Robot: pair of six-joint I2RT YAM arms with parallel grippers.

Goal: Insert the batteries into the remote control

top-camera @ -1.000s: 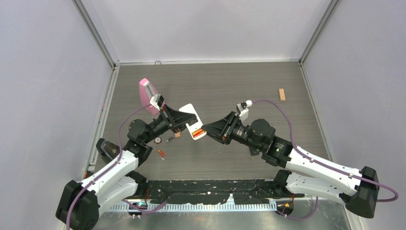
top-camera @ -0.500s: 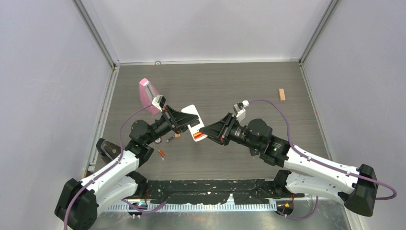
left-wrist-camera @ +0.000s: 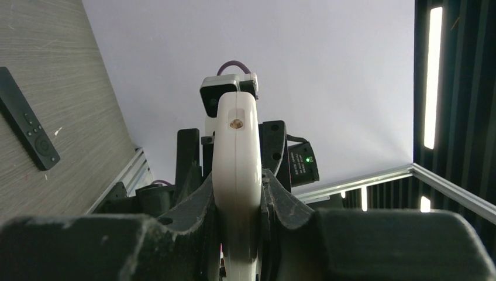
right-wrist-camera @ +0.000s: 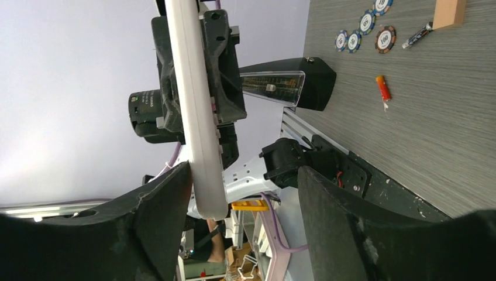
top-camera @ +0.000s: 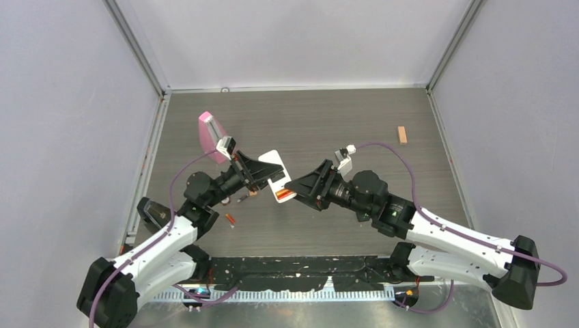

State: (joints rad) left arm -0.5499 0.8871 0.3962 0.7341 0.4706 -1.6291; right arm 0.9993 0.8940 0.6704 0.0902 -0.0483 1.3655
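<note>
One orange battery [top-camera: 231, 219] lies loose on the worktop [top-camera: 355, 116], left of centre and on the near side, close to the left arm. Just beyond it and slightly to the right we see a dark cylinder [top-camera: 242, 199], about as thin as the battery. A small tan block [top-camera: 253, 193] sits just past that. In the right wrist view a cluster of poker chips [right-wrist-camera: 365, 26] lies beside these pieces.

The white remote [top-camera: 275, 179] is held up off the worktop in the middle of the scene. An orange-red patch shows at its near end, too small for us to tell more. The left tool [left-wrist-camera: 237, 193] is clamped on the remote. Its wrist view shows the remote edge-on with a finger pressed against each side.

The right tool [right-wrist-camera: 243, 193] faces it from the right with its fingers spread wide. The end of the remote reaches in between them, close against one finger. We cannot tell whether it touches.

A black remote [left-wrist-camera: 28, 126] lies flat on the worktop. A pink object [top-camera: 210, 133] stands at the far left beyond the left tool. A second tan block [top-camera: 402, 134] lies far off to the right.
</note>
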